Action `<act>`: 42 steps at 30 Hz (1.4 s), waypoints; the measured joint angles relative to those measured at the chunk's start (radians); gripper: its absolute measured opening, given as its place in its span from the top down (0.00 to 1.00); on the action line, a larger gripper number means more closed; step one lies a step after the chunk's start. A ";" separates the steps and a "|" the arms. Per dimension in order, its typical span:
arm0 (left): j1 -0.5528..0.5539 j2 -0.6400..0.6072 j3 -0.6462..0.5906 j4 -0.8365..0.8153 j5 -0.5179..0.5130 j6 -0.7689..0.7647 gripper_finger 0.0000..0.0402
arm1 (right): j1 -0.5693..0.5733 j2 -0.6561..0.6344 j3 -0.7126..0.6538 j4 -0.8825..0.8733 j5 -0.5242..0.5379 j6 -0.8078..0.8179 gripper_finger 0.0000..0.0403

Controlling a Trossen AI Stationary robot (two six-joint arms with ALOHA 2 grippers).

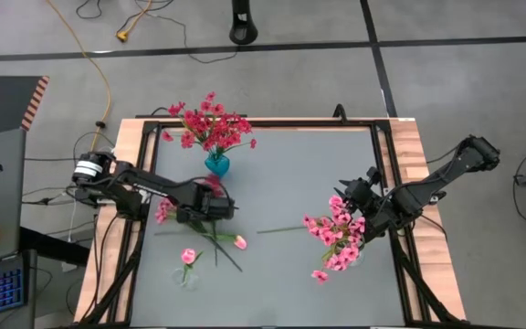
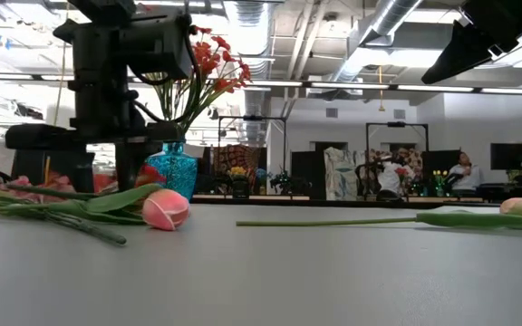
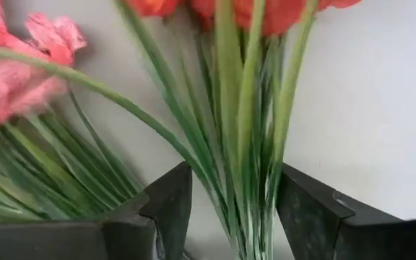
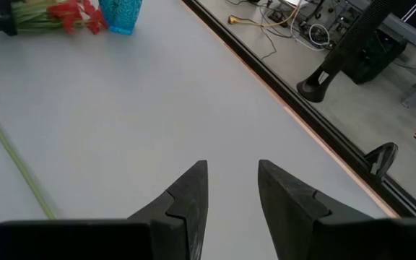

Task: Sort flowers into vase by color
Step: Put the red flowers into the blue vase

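Note:
A blue vase at the table's far side holds red flowers. Just near of it a red sprig lies on the table. My left gripper points down over it, open, with its fingers on either side of the sprig's green stems. A pink sprig lies beside it. A tulip bud rests on the table close by. At the right, a bunch of pink flowers stands upright. My right gripper hovers open above the table next to it, holding nothing.
A loose green stem lies mid-table, running toward the pink bunch. A single pink bud stands near the table's near left. Black frame rails border the table. Bare grey tabletop stretches along the near side.

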 joint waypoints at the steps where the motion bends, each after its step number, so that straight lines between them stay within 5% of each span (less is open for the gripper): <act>1: 0.003 0.000 0.000 -0.004 0.000 0.008 0.57 | 0.000 0.000 0.000 0.000 0.000 0.000 0.63; 18: -0.001 -0.001 0.000 -0.012 -0.024 0.147 0.98 | 0.001 0.000 0.000 0.001 -0.001 0.034 0.63; 33: -0.098 -0.226 0.000 -0.013 -0.151 0.195 1.00 | 0.002 0.000 0.000 0.000 -0.001 0.036 0.63; 42: -0.190 -0.395 0.000 0.035 -0.272 0.410 1.00 | 0.002 0.000 0.000 0.000 -0.002 0.035 0.63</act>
